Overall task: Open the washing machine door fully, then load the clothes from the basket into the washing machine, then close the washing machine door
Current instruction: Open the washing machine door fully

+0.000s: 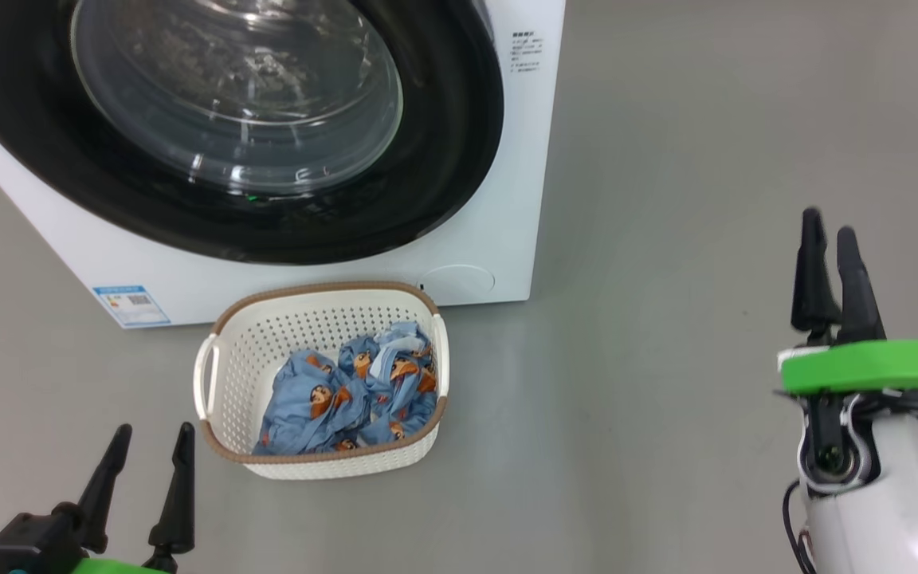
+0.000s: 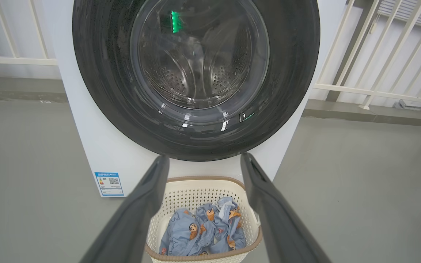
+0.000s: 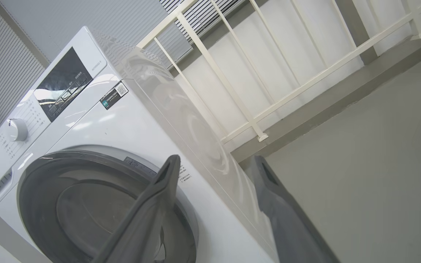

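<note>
Black and tapering, the two fingers of the left gripper (image 1: 152,434) stand spread at the lower left of the head view, holding nothing, just beside the basket's near left corner but not touching it. Above them, one blue sticker (image 1: 131,304) sits on the lower left corner of the single white washing machine (image 1: 523,159). Its one round washing machine door (image 1: 443,159) is slightly ajar, with the glossy black rim ringing the clear glass bowl.

One cream basket (image 1: 268,351) rests on the grey floor (image 1: 706,159) directly in front of the machine, close to its base, and two side handles can be counted on it. The clothes (image 1: 355,391) lie bunched across most of its width, light blue with orange-brown bears. How many garments there are I cannot tell, as they are tangled into one heap.

Far to the right, well apart from basket and machine, the right gripper (image 1: 827,223) points upward over bare floor. Its two fingers are parted and empty.

The left wrist view looks straight at the door between its own open fingers, and through the glass it gives the perforated steel drum (image 2: 196,73), with a cream railing (image 2: 378,54) behind. The right wrist view, tilted, takes in the machine's top instead: one dark control panel (image 3: 62,86) and one white dial (image 3: 16,129).
</note>
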